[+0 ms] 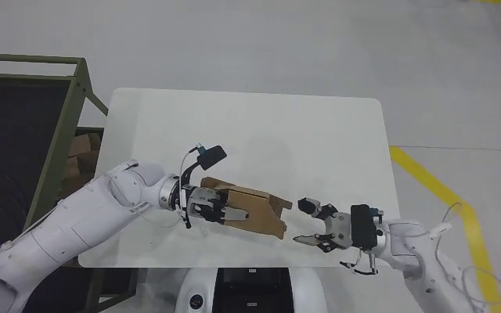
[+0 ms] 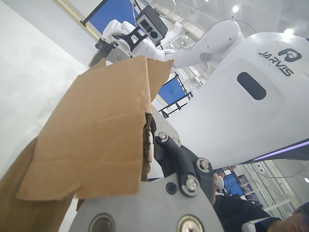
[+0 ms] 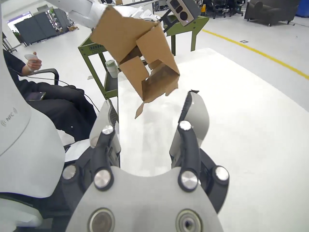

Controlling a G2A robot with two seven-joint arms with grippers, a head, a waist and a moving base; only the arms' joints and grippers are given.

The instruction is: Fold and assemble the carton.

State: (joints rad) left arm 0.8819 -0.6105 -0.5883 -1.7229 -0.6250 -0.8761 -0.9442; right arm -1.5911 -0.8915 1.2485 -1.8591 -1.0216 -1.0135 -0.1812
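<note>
So, carton (image 1: 252,208): we see a brown cardboard sleeve, partly opened out. It sits near the front edge of the tabletop (image 1: 258,125), a little left of the middle, with its length running along that edge.
carton height: in the right wrist view we see it held up off the tabletop and tilted, with its open end lower and turned toward the right gripper (image 1: 301,222).
carton inside: through the open end we see bare cardboard walls around a shadowed hollow. Loose flaps (image 3: 141,108) stand around the mouth, and one hangs down.
left gripper (image 1: 227,211): we find it clamped on the carton's end toward the left edge of the tabletop. In the left wrist view one dark finger (image 2: 173,150) lies against the cardboard, and the panel hides the other.
right gripper: its jaws are spread wide with nothing between them. It is near the front edge, right of the middle, just beside the carton's open end but apart from it.
tabletop: white, with rounded corners.
green frame (image 1: 74,94): it stands off the left edge of the tabletop, and we make out brown cardboard pieces (image 1: 82,152) inside it.
yellow line (image 1: 438,188): it runs across the floor beyond the right edge.
</note>
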